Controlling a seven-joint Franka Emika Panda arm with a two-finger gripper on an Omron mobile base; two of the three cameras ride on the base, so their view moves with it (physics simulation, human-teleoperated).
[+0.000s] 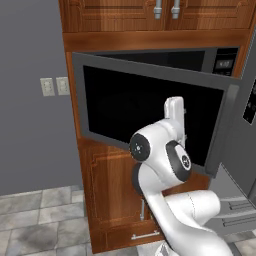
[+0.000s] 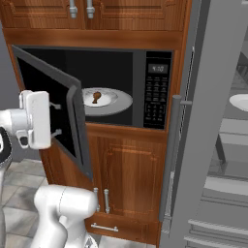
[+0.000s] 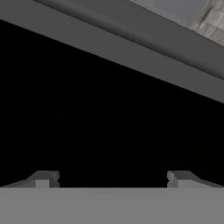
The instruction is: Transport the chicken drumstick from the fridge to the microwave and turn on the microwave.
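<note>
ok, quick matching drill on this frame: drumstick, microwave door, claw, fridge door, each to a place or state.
1 drumstick
2 microwave door
3 claw
4 fridge door

a open, empty
b swung open leftward
c on the turntable
d open, right of the microwave

Pairs: 1-c, 2-b, 3-a, 4-d

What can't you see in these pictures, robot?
- Chicken drumstick: too small in the right base view to see its details.
- Microwave panel buttons: too tiny to read there.
- Microwave's inside: hidden in the left base view by its open door.
- Hand: wide open in the hand view, close to the dark door window; touching or not is unclear.
</note>
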